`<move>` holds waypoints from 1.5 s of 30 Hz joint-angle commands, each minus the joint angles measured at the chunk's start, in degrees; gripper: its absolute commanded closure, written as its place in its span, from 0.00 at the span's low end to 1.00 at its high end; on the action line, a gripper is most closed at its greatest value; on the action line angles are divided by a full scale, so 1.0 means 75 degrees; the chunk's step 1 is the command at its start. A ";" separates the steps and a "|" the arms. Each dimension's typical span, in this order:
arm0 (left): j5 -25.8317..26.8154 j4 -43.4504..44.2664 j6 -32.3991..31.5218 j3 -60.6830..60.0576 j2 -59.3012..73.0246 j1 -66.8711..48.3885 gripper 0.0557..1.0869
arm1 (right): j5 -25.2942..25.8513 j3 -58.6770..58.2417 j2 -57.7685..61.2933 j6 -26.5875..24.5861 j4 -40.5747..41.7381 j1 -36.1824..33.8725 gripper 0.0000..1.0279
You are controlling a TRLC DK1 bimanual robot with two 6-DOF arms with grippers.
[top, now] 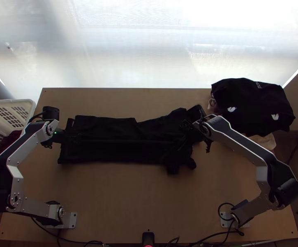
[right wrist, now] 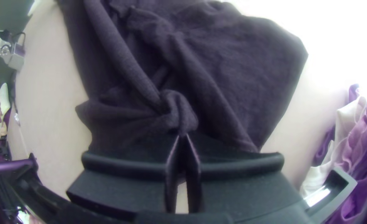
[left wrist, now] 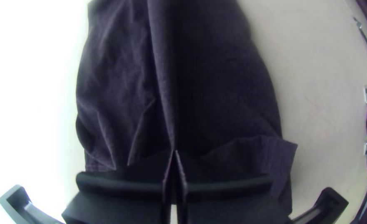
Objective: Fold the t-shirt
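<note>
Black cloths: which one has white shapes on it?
The heaped black cloth at the far right corner of the light wooden table; the long black t-shirt further left shows none.

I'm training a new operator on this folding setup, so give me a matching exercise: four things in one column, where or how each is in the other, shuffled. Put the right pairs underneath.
1. Black t-shirt
2. Left gripper
3. White basket
4. Right gripper

A. Closed on a bunched, twisted lump of cloth
B. At the top view's left edge
C. Lying lengthwise across the table
D. Closed at the end of a long, narrow ridge of cloth

Right pairs: 1-C, 2-D, 3-B, 4-A
</note>
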 commanded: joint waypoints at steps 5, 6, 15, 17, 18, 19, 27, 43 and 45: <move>-0.0159 0.0663 0.0077 -0.0314 0.0326 -0.0056 0.97 | 0.0016 0.0736 0.0790 0.0342 0.0246 -0.0146 0.97; -0.0171 0.0722 0.0077 -0.0326 0.0361 -0.0056 0.97 | 0.0027 0.0783 0.0872 0.0342 0.0258 -0.0146 0.97; -0.0195 0.1507 -0.0005 -0.0549 0.0619 0.0038 0.97 | 0.0156 0.1322 0.1716 0.0447 0.0504 -0.0345 0.92; -0.0195 0.1777 -0.0146 -0.0595 0.0666 0.0015 0.97 | 0.0180 0.1322 0.1868 0.0576 0.0504 -0.0415 0.78; -0.0183 0.1847 -0.0239 -0.0595 0.0654 -0.0009 0.97 | 0.0180 0.1310 0.1915 0.0658 0.0504 -0.0439 0.73; -0.0183 0.1917 -0.0298 -0.0595 0.0643 -0.0009 0.96 | 0.0203 0.1287 0.1938 0.0717 0.0492 -0.0462 0.70; -0.0019 0.2175 -0.1294 -0.0314 0.0068 -0.0173 0.04 | 0.0226 0.1193 0.1739 0.0869 0.0352 -0.0462 0.54; 0.1024 0.1823 -0.1599 -0.0490 -0.1936 0.0800 0.04 | 0.0473 0.0994 0.0204 0.1057 -0.0246 -0.0673 0.31; 0.1141 0.1448 -0.1704 -0.0408 -0.2100 0.0964 0.04 | 0.0473 0.0971 0.0051 0.1080 -0.0305 -0.0638 0.27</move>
